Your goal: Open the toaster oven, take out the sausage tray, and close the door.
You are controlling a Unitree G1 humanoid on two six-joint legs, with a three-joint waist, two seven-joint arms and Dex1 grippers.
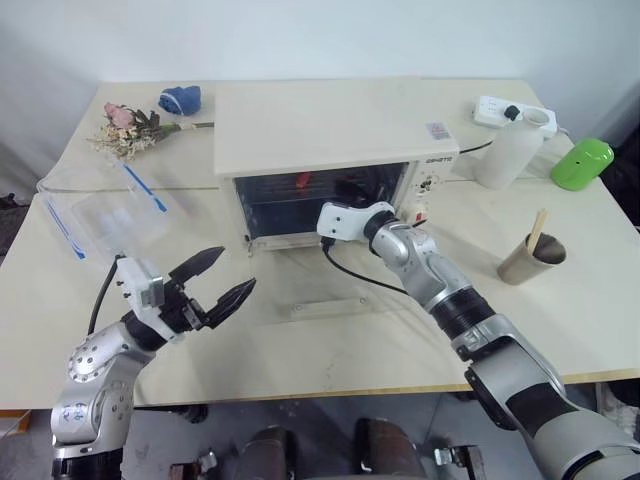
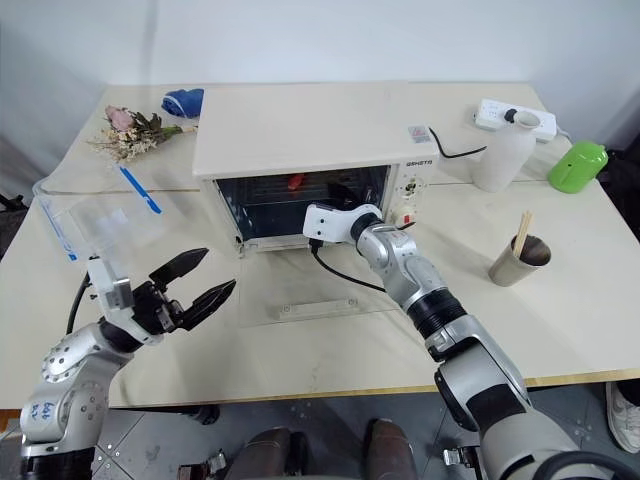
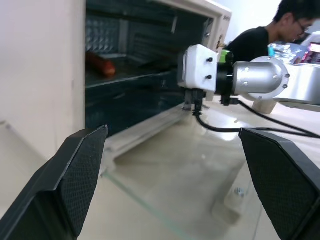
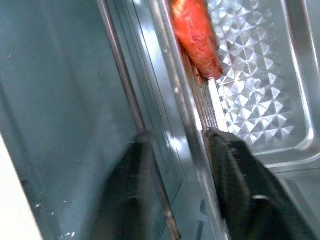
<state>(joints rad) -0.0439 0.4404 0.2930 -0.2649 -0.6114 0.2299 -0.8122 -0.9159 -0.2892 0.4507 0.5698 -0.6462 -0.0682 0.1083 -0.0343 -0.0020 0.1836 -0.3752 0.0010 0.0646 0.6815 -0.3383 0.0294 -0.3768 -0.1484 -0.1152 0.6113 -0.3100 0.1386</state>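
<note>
The cream toaster oven [image 1: 330,125] stands at the middle of the table with its door [image 1: 330,290] folded down flat, the bar handle [image 1: 325,308] toward me. Inside, the silver sausage tray [image 4: 260,100] holds a red sausage [image 4: 195,35]. My right gripper [image 4: 175,137] reaches into the oven's mouth, its two fingers still apart and closing at the tray's near rim. My left gripper [image 1: 237,268] hangs open and empty in front of the oven, left of the door.
A clear plastic box with blue strips [image 1: 100,215] lies at the left. Dried flowers [image 1: 130,128] and a blue cloth [image 1: 180,98] are at the back left. A white bottle [image 1: 510,150], power strip [image 1: 500,108], green object [image 1: 582,163] and metal cup [image 1: 530,260] stand on the right. A person [image 3: 270,30] sits beyond.
</note>
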